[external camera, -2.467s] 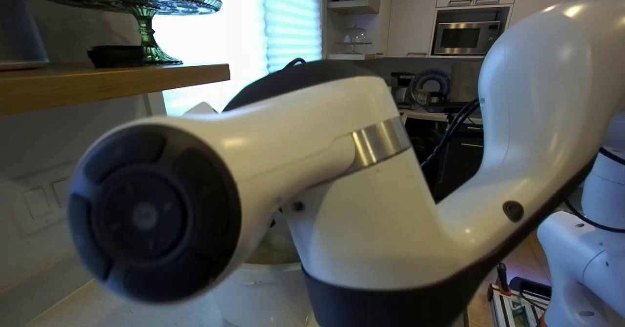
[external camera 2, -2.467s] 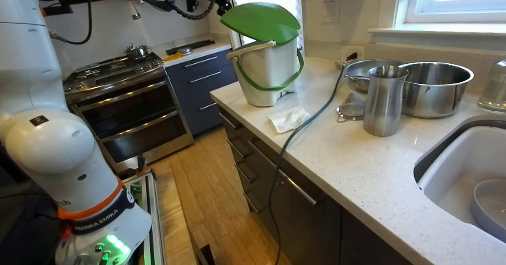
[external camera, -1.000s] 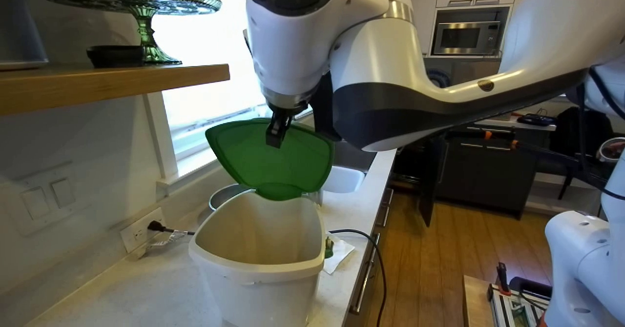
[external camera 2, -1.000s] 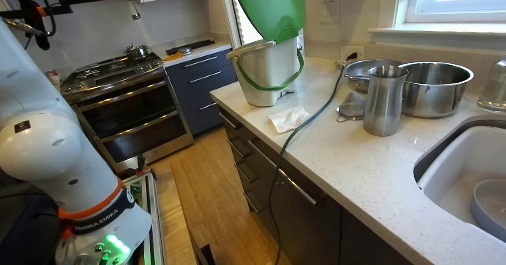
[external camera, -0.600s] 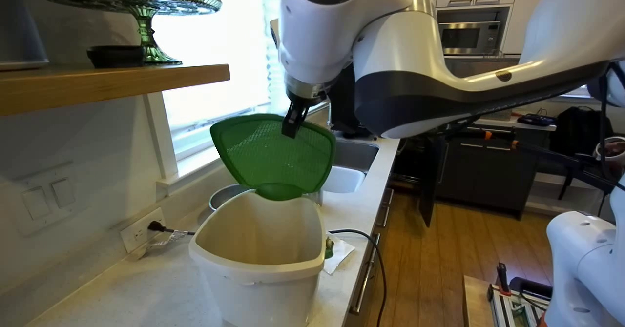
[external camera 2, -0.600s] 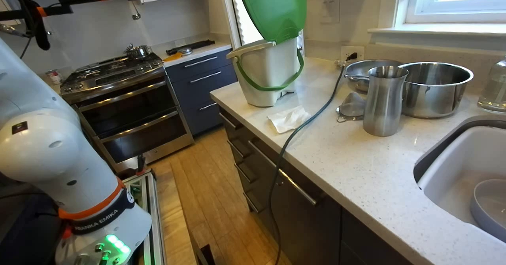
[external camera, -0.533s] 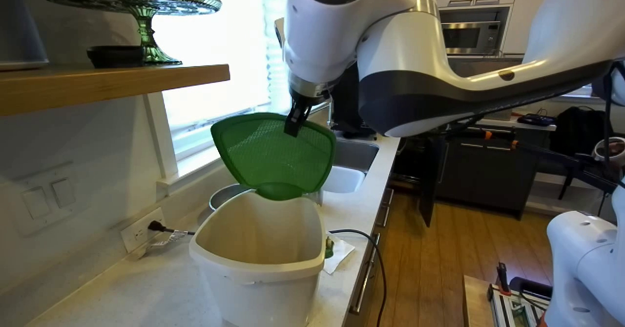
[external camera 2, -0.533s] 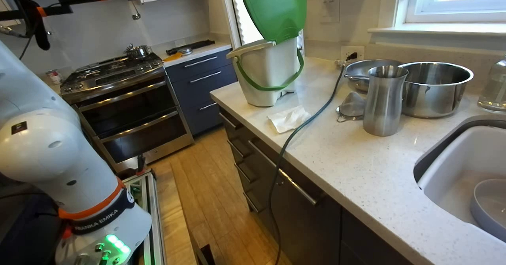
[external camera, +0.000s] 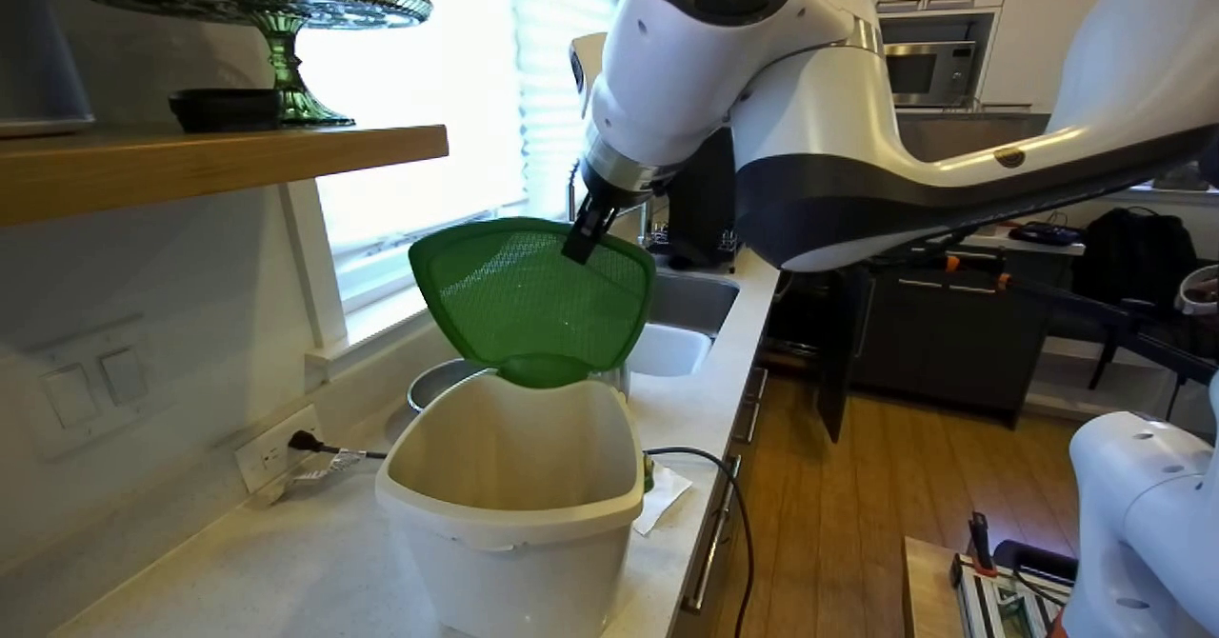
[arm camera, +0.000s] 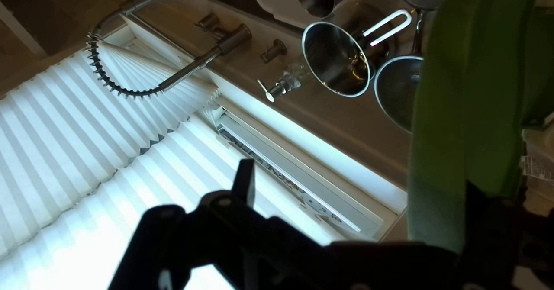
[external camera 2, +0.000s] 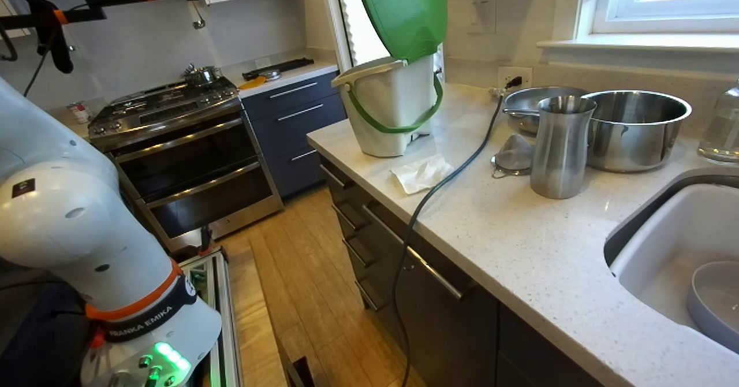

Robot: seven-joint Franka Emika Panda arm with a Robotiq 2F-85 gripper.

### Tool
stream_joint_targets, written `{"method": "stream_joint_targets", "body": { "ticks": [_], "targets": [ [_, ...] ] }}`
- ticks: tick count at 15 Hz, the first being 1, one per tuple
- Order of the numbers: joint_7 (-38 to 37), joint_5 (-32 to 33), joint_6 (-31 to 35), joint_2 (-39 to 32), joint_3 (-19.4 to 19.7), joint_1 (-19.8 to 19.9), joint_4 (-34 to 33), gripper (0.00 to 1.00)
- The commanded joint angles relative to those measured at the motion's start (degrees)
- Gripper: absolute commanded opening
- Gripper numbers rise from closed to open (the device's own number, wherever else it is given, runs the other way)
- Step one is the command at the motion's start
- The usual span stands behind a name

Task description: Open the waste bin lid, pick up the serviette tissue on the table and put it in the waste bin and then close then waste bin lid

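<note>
The cream-white waste bin stands on the pale table with its mouth uncovered. Its green waste bin lid is swung up and leans back on its hinge; both exterior views show this. At the lid's upper right edge is my gripper. The wrist view has the jaws spread wide, the lid overlapping the right-hand finger; I cannot tell whether they touch. Nothing is gripped. The white serviette tissue lies crumpled on the table beside the bin, partly hidden behind it in an exterior view.
A dark cable crosses the table close to the tissue. Steel pots, a steel jug and a small strainer stand further along, before the sink. A wooden shelf juts out at upper left.
The lid has swung up from a half-raised tilt and leans further back. My arm has moved up and right in an exterior view. In the last half second the bin shifted slightly.
</note>
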State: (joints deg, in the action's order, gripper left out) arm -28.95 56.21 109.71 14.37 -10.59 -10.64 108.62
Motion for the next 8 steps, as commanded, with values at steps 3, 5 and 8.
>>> {"method": "stream_joint_targets", "body": {
  "ticks": [3,5,8],
  "targets": [
    [-1.75,-7.28,2.6,2.15,-1.44,-0.29,3.26,1.0],
    [-1.38,-10.68,1.34,2.26,-2.51,-0.64,3.78,1.0],
    [-0.69,-15.02,-0.65,4.22,-3.77,-0.65,5.27,1.0]
  ]
}}
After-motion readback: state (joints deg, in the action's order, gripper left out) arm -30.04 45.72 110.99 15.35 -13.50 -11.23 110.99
